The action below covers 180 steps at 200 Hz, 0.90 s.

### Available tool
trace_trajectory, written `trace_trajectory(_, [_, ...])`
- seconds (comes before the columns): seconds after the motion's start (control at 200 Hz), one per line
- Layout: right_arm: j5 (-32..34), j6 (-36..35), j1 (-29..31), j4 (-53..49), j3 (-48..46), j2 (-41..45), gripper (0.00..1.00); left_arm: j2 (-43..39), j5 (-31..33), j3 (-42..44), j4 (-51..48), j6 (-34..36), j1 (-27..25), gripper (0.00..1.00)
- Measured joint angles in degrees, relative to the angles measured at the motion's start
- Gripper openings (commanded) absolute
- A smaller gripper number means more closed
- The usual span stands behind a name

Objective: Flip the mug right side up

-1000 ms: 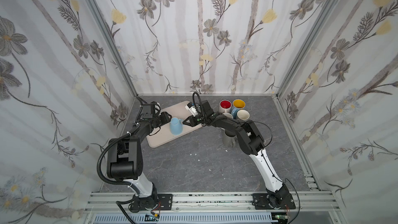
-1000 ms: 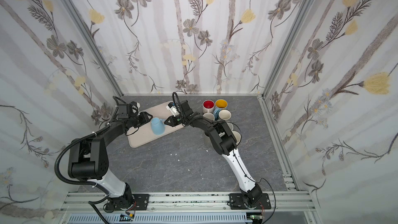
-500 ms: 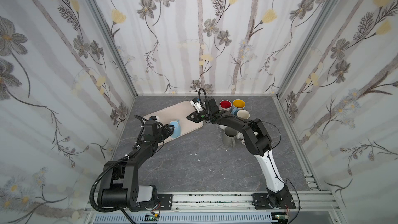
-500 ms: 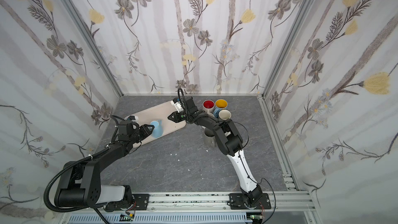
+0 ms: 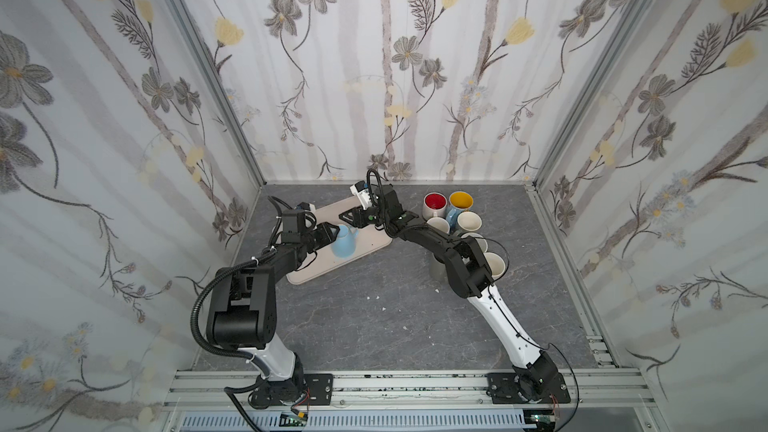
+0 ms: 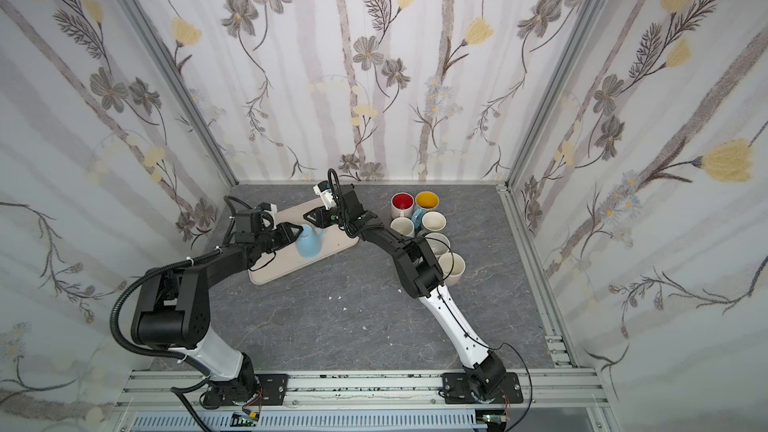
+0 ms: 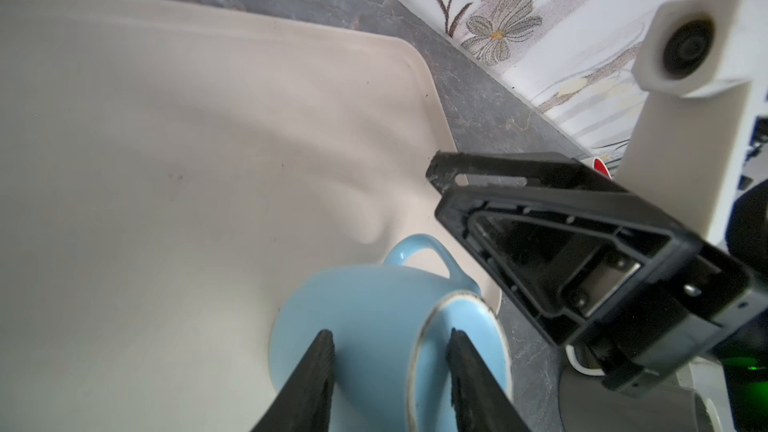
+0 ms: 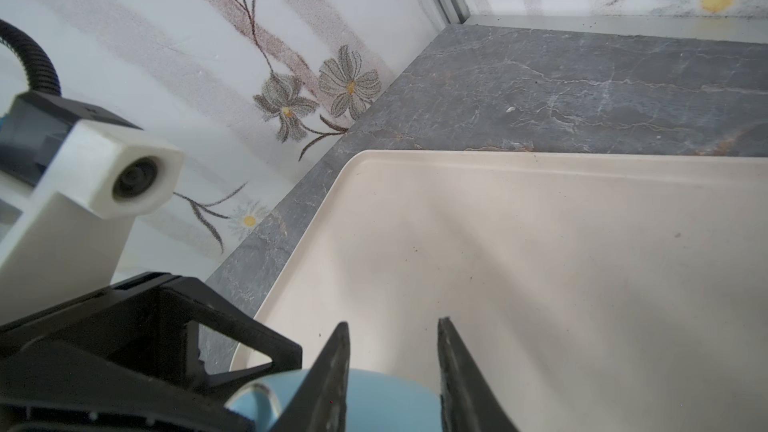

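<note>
Mug: the blue mug (image 5: 344, 243) sits mouth-down on the beige tray (image 5: 326, 271), close to the tray's edge on the right arm's side. Its handle (image 7: 419, 251) points toward that arm. You have not turned it yet.
Left pincer: your left pincer (image 7: 390, 336) is spread, with its tips right at the mug's base end. The mug looks wider than the gap, so nothing is pinched. I cannot tell whether a tip touches the glaze.
Right pincer: your right pincer (image 8: 392, 324) is also spread and empty, hanging just above the mug on the handle side.
Risk, collision: both pincers crowd one small mug. If you close in with both at once, the fingers may knock each other before either gets hold.
Risk, slip: the glaze looks smooth and the body flares. A pinch on the wall could squirt the mug out, and it might roll off the tray.
Risk, tray: I judge the tray lies loose, so a sideways shove on the mug could drag it along.
Risk, neighbours: the red mug (image 5: 435, 201) and its cluster stand beside and under your right forearm. A wide swing could topple them.
Surface: dark grey marbled tabletop (image 5: 374, 326) with a few pale specks (image 5: 376, 297).
Room: floral-papered walls (image 5: 374, 76) close in on three sides, leaving little room to swing wide.
</note>
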State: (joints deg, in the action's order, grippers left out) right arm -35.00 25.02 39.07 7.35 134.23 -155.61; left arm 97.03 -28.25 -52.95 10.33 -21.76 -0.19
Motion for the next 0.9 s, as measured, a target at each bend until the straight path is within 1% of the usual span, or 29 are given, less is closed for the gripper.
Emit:
trace_trajectory(0.1, [-0.2, 0.0, -0.3, -0.7, 0.5, -0.2, 0.32, 3.5, -1.0, -5.0, -2.6, 3.6, 0.0, 0.43])
trace_trajectory(0.225, [-0.4, -0.8, -0.9, -3.0, -0.1, 0.5, 0.3, 7.2, -2.3, -10.1, -4.6, 5.6, 0.0, 0.43])
trace_trajectory(0.445, [2.4, -4.4, -1.4, -4.2, -10.6, 8.0, 0.28, 11.4, -3.5, -15.8, -5.4, 5.8, -0.5, 0.45])
trace_trajectory(0.714, [0.6, -6.1, -1.0, -6.2, -20.7, 13.8, 0.27, 12.0, -1.6, -17.5, -6.9, 5.0, -1.2, 0.56])
trace_trajectory(0.899, [-0.2, -6.3, -0.3, -6.3, -28.0, 17.2, 0.27, 9.0, -0.7, -17.0, -8.9, 4.5, -1.2, 0.6])
